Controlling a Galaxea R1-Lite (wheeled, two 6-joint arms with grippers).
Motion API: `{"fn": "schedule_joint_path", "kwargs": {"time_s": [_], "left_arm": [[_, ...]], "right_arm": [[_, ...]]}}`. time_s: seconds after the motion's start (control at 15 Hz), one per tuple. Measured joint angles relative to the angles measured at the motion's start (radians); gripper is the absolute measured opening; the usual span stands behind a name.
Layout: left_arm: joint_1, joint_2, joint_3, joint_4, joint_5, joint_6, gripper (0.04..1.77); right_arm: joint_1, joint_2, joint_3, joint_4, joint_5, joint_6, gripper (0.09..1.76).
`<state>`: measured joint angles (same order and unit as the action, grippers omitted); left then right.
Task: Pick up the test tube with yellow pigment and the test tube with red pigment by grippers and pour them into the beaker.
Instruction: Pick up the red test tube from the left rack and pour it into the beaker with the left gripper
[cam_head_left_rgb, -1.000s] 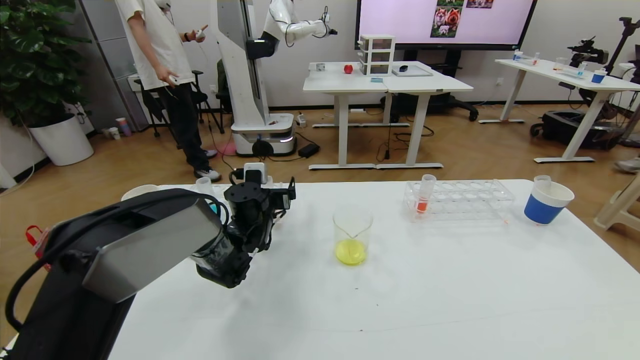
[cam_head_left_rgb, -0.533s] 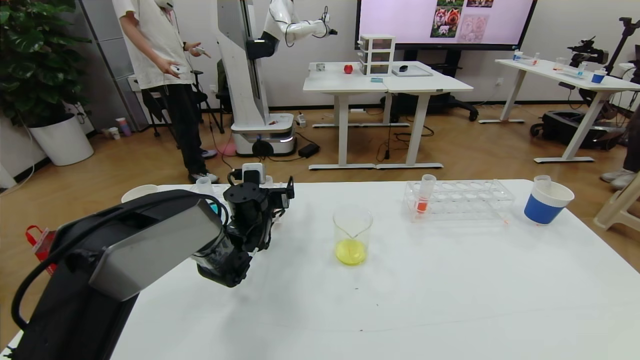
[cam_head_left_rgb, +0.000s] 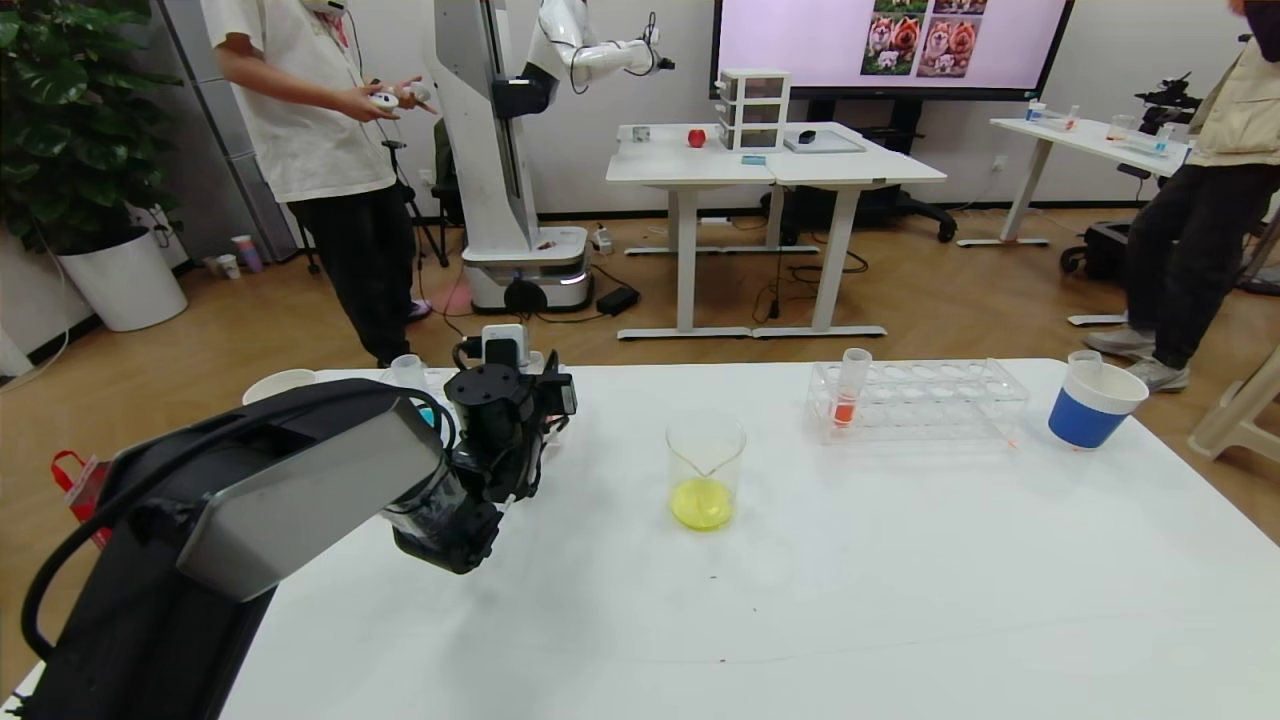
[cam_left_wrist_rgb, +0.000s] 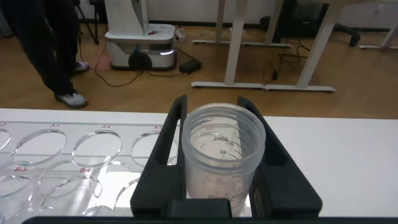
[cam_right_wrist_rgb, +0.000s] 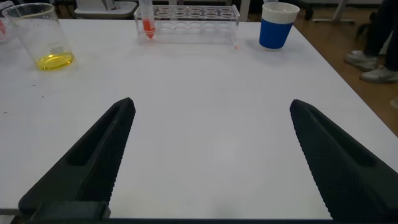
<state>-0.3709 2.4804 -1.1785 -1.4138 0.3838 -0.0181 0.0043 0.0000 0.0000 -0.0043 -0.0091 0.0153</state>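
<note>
My left gripper (cam_head_left_rgb: 540, 400) is at the table's back left, shut on a clear graduated test tube (cam_left_wrist_rgb: 222, 155). The tube stands upright between the jaws, and no liquid shows in it. It stands in a clear rack (cam_left_wrist_rgb: 62, 155). The beaker (cam_head_left_rgb: 705, 470) stands mid-table with yellow liquid at its bottom; it also shows in the right wrist view (cam_right_wrist_rgb: 42, 37). The test tube with red pigment (cam_head_left_rgb: 848, 390) stands upright in the left end of the right rack (cam_head_left_rgb: 930, 400), also seen in the right wrist view (cam_right_wrist_rgb: 147, 18). My right gripper (cam_right_wrist_rgb: 212, 104) is open and empty over bare table, out of the head view.
A blue-and-white paper cup (cam_head_left_rgb: 1093, 405) stands at the back right. A white cup (cam_head_left_rgb: 282, 383) and another tube (cam_head_left_rgb: 408, 372) sit behind my left arm. One person (cam_head_left_rgb: 330, 150) stands beyond the table's left, another (cam_head_left_rgb: 1190, 200) at the far right.
My left gripper has shifted slightly left and closed on the tube. A second person has walked in at the far right. The beaker and the red tube have not moved.
</note>
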Motion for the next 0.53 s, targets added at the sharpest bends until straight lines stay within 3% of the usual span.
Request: {"fn": "schedule_joint_path", "kwargs": {"time_s": [0.33, 0.53], "left_arm": [[0.0, -0.034, 0.0, 0.021, -0.016, 0.007, 0.54], [0.006, -0.099, 0.0, 0.101, -0.034, 0.01, 0.54]], "right_arm": [[0.0, 0.0, 0.0, 0.0, 0.0, 0.0, 1.74], [0.0, 0.0, 0.0, 0.0, 0.0, 0.0, 1.74]]}}
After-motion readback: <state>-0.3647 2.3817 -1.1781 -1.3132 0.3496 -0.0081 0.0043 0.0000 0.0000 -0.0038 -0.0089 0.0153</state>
